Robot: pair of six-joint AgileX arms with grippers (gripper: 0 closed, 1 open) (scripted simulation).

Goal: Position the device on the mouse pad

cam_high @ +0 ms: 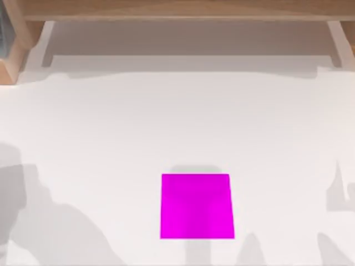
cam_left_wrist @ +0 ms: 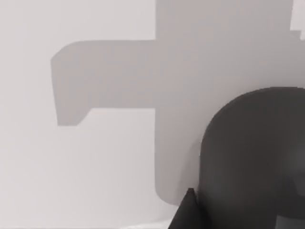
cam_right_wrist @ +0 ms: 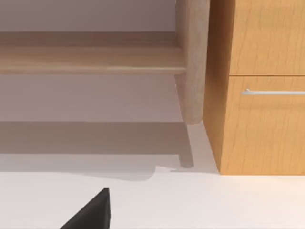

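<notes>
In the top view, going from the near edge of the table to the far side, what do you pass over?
Magenta mouse pad near the front edge → a bare stretch of white table → wooden shelf structure along the far side.

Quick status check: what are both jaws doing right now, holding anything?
Left gripper: cannot be told; a dark grey rounded shape sits close in the left wrist view.
Right gripper: cannot be told.
</notes>
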